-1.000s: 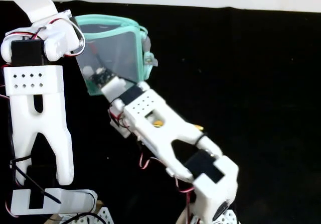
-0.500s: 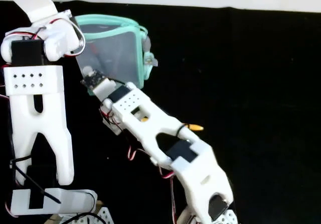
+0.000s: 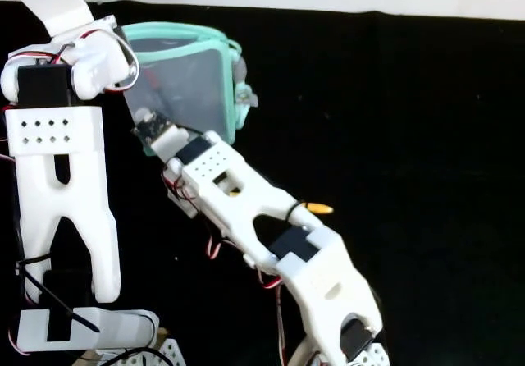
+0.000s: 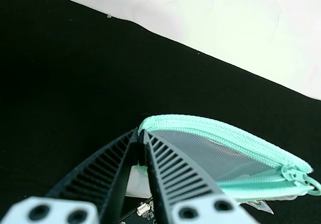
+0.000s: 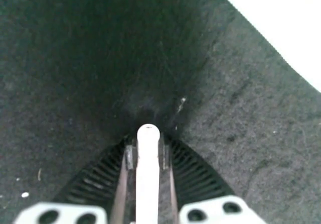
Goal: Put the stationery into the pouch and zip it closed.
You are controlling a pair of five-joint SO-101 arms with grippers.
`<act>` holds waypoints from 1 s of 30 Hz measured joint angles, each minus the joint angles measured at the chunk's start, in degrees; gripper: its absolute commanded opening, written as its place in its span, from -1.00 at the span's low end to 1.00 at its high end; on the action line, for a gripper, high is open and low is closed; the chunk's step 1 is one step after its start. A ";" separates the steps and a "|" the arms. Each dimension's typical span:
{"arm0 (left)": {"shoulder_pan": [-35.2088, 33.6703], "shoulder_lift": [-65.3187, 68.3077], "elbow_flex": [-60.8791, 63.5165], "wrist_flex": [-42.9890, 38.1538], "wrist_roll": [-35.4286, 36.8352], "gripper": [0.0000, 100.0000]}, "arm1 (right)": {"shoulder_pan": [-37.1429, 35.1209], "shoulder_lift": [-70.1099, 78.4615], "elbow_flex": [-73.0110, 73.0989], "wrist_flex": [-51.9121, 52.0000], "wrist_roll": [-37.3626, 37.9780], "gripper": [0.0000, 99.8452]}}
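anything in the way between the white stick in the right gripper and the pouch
nothing visible blocks it. the right gripper holds the white stick with black cloth ahead of its tip. in the high view that arm ends at the lower corner of the pouch; the left gripper pinches its edge.

Left arm (image 3: 57, 161) stands near-upright from its base, long link vertical, wrist (image 3: 94, 58) folded over at top toward centre. Left tool (image 4: 140, 139) pinched tight, ribbed black fingers (image 4: 170, 174) meeting tip to tip on rim of pouch (image 4: 215, 133). Right arm (image 3: 271, 235) stretched low on diagonal from near base toward far left, links almost in line. Right tool (image 5: 146, 142) clamped on white stick (image 5: 148, 184), its rounded end poking just past fingertips.
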 measured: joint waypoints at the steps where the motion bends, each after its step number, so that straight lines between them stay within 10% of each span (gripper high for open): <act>1: 0.00 0.00 0.00 0.00 0.00 -0.99 | 0.00 0.00 0.00 0.44 0.00 -0.98; 30: 0.00 0.00 0.00 0.00 0.00 -0.99 | 10.46 -30.42 16.62 7.21 -7.91 -0.98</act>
